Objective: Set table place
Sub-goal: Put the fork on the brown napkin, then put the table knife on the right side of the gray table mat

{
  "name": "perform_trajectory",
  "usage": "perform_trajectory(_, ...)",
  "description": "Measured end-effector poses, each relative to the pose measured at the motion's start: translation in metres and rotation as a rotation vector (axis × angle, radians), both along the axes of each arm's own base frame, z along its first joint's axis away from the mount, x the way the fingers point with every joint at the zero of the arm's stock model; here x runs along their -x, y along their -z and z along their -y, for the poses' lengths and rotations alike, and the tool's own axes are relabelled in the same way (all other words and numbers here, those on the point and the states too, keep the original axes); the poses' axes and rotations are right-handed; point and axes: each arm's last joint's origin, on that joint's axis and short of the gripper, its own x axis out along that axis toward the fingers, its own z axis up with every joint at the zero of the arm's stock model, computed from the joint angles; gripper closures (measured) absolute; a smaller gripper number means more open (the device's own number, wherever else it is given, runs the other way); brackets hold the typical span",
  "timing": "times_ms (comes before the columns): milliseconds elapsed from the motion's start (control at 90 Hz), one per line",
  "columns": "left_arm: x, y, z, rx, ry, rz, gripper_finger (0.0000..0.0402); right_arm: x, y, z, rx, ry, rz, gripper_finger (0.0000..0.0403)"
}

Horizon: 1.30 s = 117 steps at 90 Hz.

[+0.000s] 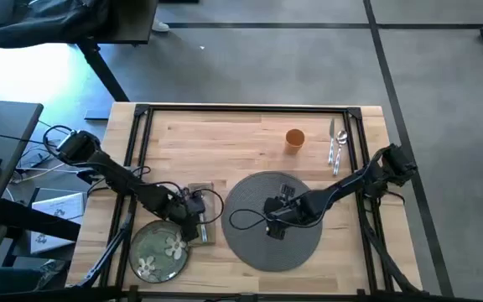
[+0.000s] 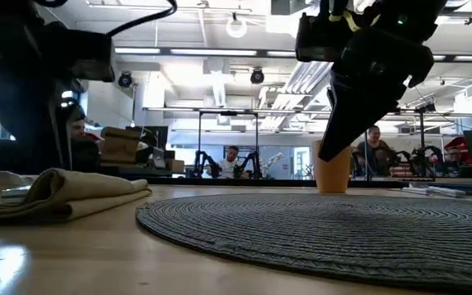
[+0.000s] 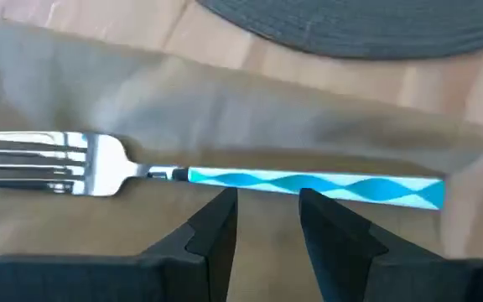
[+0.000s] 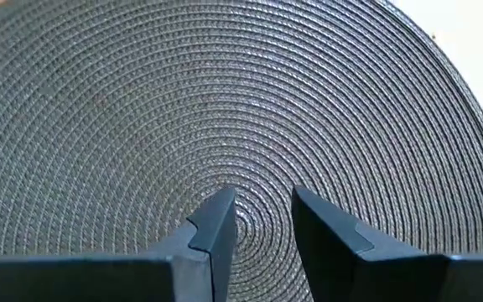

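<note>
1. The bench [image 1: 250, 126], a light-wood plank top in a thin black frame, is carrying every piece of the place setting.
2. The placemat [image 1: 254, 197], round, dark grey and woven, is lying near the bench's middle and front. It is likely light and floppy, best taken at its rim.
3. The right claw [image 4: 262, 220] is hovering just above the placemat's centre, fingers slightly parted and pinching nothing.
4. The napkin [image 1: 201, 195], tan folded cloth, is resting just beside the placemat on the robot's left. It is soft and will probably bunch if dragged.
5. The fork [image 3: 199, 176], with silver tines and a blue-and-white patterned handle, is lying flat on the napkin. It looks stiff, thin and slippery; mid-handle appears the surest place to take hold.
6. The left claw [image 3: 267, 220] is poised just beside the fork's handle, fingers set a little apart and gripping nothing.
7. The plate [image 1: 159, 249], green with white flowers, is sitting at the bench's front left, near the napkin. It is probably rigid and breakable, and its rim is the only edge offering a pinch.
8. The cup [image 1: 294, 138], small and orange, is standing upright beyond the placemat, apart from it. It is likely light and easily tipped.
9. The remaining cutlery [image 1: 336, 149] is lying near the bench's far right corner, well apart from the plate.
10. No brand, label or legible writing is showing on any item.
</note>
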Motion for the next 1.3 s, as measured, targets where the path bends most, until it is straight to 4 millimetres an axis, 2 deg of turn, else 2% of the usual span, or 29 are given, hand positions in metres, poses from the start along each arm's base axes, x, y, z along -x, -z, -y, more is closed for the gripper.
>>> perform_trajectory(122, 0.008, 0.007, -0.005, -0.076, -0.010, -0.098, 0.0287, 0.000, 0.000, 0.000, 0.001, -0.006, 0.003, 0.0304)
perform_trajectory(300, 0.001, 0.017, -0.006, -0.141, 0.067, -0.108, 0.0287, -0.001, 0.000, 0.000, 0.000, -0.008, 0.007, 0.0304)
perform_trajectory(467, -0.006, 0.025, -0.010, -0.153, 0.065, -0.124, 0.0287, -0.001, 0.000, 0.000, 0.000, -0.008, 0.007, 0.0304)
perform_trajectory(844, -0.015, 0.025, -0.018, -0.149, 0.063, -0.086, 0.0287, -0.001, 0.000, 0.000, 0.011, -0.021, 0.007, 0.0304)
perform_trajectory(956, -0.017, 0.016, -0.018, -0.149, 0.065, -0.098, 0.0287, 0.001, -0.004, 0.000, 0.009, -0.018, 0.009, 0.0304)
perform_trajectory(1022, -0.019, 0.006, -0.015, -0.146, 0.068, -0.088, 0.0287, 0.003, -0.013, 0.001, -0.003, -0.017, 0.033, 0.0304)
perform_trajectory(1189, -0.022, -0.025, -0.008, -0.137, 0.080, -0.049, 0.0287, 0.020, -0.049, 0.012, -0.064, 0.077, 0.089, 0.0304)
perform_trajectory(1300, -0.020, -0.042, -0.005, -0.147, 0.054, 0.004, 0.0287, 0.039, -0.075, 0.030, -0.080, 0.222, 0.126, 0.0298)
